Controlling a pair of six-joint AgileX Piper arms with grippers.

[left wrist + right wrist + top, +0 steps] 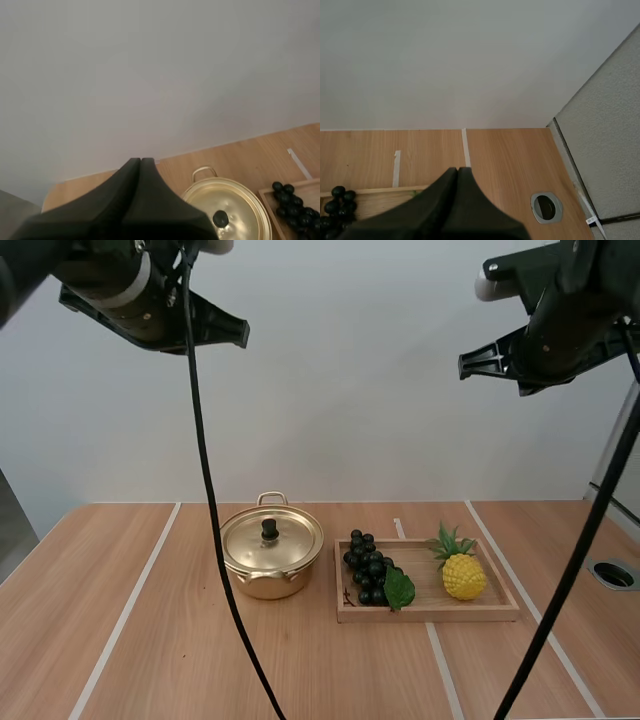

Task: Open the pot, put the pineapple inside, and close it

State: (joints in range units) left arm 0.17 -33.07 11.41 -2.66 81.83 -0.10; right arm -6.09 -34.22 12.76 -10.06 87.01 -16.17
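A gold pot (271, 558) stands on the table with its lid (271, 536) on, a black knob on top. Right of it, a wooden tray (428, 611) holds a yellow pineapple (461, 571) with green leaves and a bunch of dark grapes (370, 567). My left gripper (238, 332) hangs high above the table's left side, fingers together as one wedge (140, 165), with the pot (231, 210) far beneath it. My right gripper (468, 365) hangs high on the right, shut too (457, 172), above the tray's far edge (370, 191).
Pale tape lines (125, 612) run across the wooden table. A round metal grommet hole (613, 574) sits near the right edge, by a grey partition (610, 150). The grapes (335, 207) lie in the left side of the tray. Bare wood lies in front of the pot and tray.
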